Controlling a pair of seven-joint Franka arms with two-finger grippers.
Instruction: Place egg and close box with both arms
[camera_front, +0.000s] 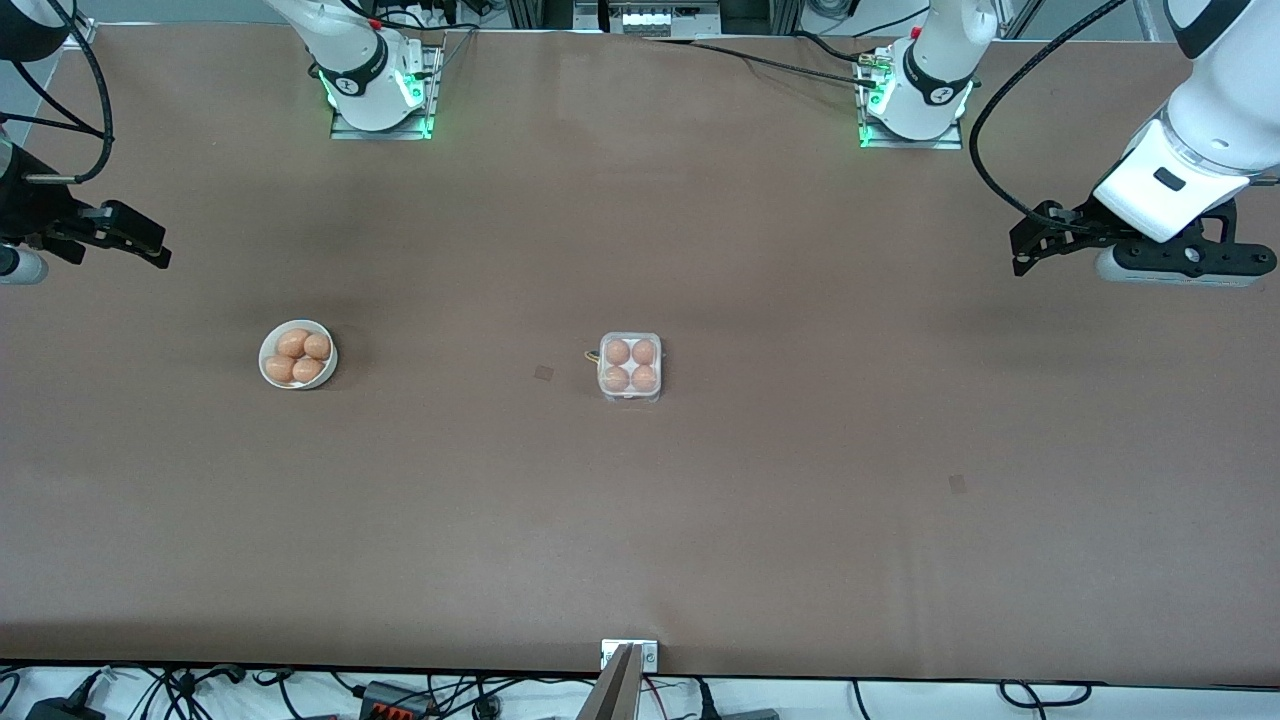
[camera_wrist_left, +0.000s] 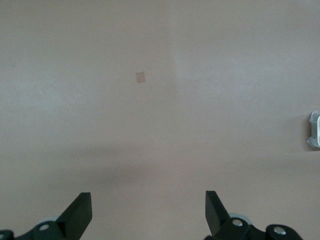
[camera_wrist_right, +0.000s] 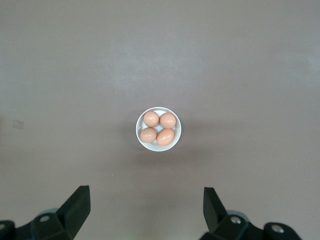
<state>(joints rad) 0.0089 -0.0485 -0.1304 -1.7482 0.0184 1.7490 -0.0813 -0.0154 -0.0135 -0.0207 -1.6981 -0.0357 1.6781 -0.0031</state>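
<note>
While box (camera_front: 629, 367) lies mid-table, both grippers apart.

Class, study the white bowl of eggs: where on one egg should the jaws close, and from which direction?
Come straight down on the egg that sits highest in the bowl, closing across its narrow middle. The bowl's rim and the neighbouring eggs block sideways approaches, I judge.

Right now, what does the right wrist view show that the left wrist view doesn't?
Only the right wrist view: the white bowl with four eggs, ahead of the open right gripper. Only the left wrist view: an edge of the egg carton, a small square mark on the table, and the open left gripper. Both: bare brown tabletop, jaws spread, nothing held.
</note>
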